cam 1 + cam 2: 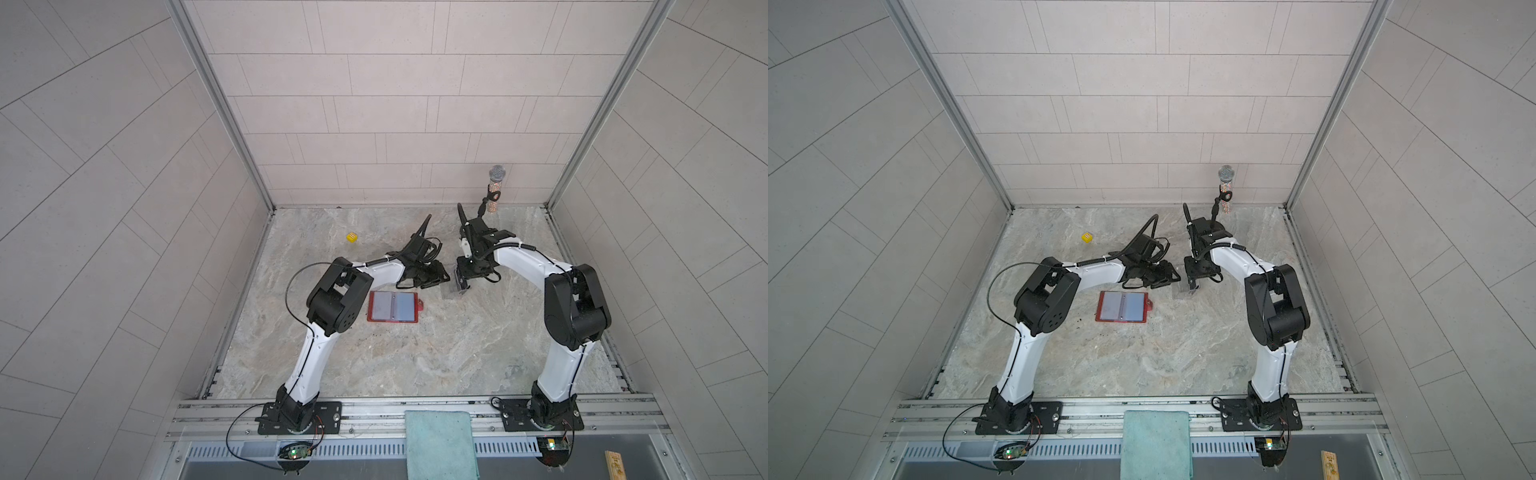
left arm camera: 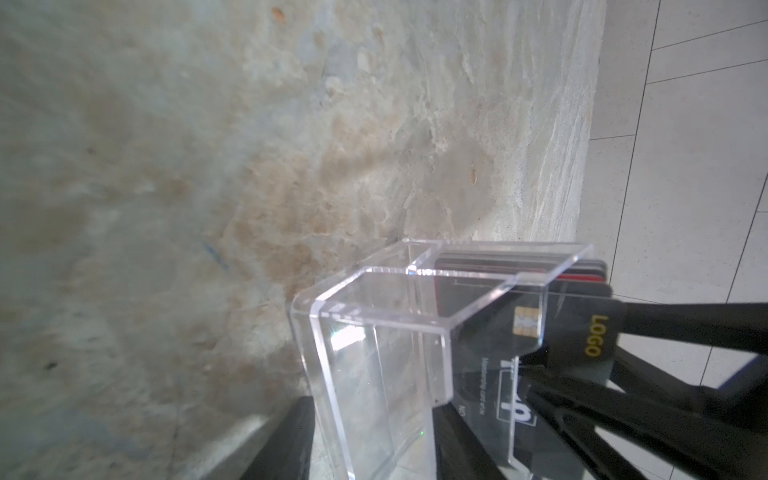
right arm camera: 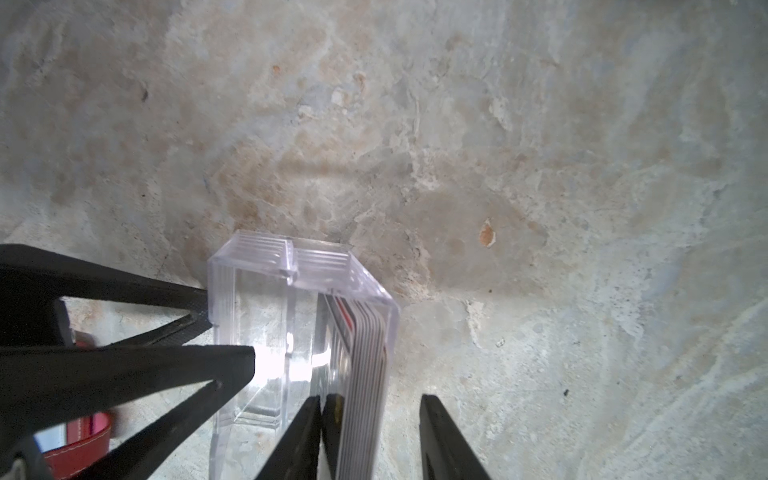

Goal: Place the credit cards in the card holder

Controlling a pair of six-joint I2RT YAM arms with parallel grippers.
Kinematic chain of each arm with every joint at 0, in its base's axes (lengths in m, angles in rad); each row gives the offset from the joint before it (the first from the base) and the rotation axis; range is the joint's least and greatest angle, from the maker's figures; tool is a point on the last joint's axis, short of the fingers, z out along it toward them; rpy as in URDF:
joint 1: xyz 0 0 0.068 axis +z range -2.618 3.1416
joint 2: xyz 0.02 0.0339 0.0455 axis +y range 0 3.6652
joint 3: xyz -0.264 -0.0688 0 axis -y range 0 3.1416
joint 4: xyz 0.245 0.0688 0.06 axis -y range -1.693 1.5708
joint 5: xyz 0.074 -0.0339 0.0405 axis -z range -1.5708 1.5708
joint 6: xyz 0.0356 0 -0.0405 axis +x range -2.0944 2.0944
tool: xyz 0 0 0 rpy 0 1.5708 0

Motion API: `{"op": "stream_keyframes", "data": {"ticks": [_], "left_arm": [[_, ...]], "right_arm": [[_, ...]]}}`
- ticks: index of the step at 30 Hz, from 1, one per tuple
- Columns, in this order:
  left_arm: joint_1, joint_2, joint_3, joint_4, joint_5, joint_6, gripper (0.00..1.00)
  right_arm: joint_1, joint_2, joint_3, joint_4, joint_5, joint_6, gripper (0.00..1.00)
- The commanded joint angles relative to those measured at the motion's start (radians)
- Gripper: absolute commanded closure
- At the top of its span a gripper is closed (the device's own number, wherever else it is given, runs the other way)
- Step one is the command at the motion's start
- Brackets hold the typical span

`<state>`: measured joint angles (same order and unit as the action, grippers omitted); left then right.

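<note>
Top views both show a small yellow cube farthest left, alone on the marbled tabletop near the back wall. Next comes the card holder, lying open and flat with its clear sleeves facing up and its snap tab pointing right. Just past the holder's far right corner, the left gripper stretches low toward the right and meets a clear acrylic stand. In the right wrist view one of its black fingertips touches the stand's wall and the other overlaps the clear body, so its jaws look clamped on the stand. The credit cards are inside that stand, on edge in a tight stack against one wall. In the left wrist view the front card is black, with a gold chip and the word LOGO. The right gripper comes down on the stand from above with its jaws apart, straddling the stack. One of its fingers sits just beside the outermost dark card, while bare tabletop shows between the stack and the other finger. Farthest right, a microphone with a silver mesh head stands upright at the back wall.
</note>
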<state>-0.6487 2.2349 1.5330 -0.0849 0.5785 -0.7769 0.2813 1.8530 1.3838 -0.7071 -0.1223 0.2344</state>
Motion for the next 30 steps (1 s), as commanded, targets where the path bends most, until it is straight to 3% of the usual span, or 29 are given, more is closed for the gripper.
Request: {"op": "stream_keyframes", "data": {"ticks": [1, 30], "left_arm": [[-0.006, 0.009, -0.008, -0.053, -0.031, 0.015, 0.50], [-0.005, 0.011, -0.005, -0.056, -0.029, 0.016, 0.51]], "right_arm": [[0.000, -0.047, 0.022, -0.046, 0.032, -0.021, 0.60], [0.001, -0.079, 0.040, -0.075, 0.044, -0.028, 0.81]]}}
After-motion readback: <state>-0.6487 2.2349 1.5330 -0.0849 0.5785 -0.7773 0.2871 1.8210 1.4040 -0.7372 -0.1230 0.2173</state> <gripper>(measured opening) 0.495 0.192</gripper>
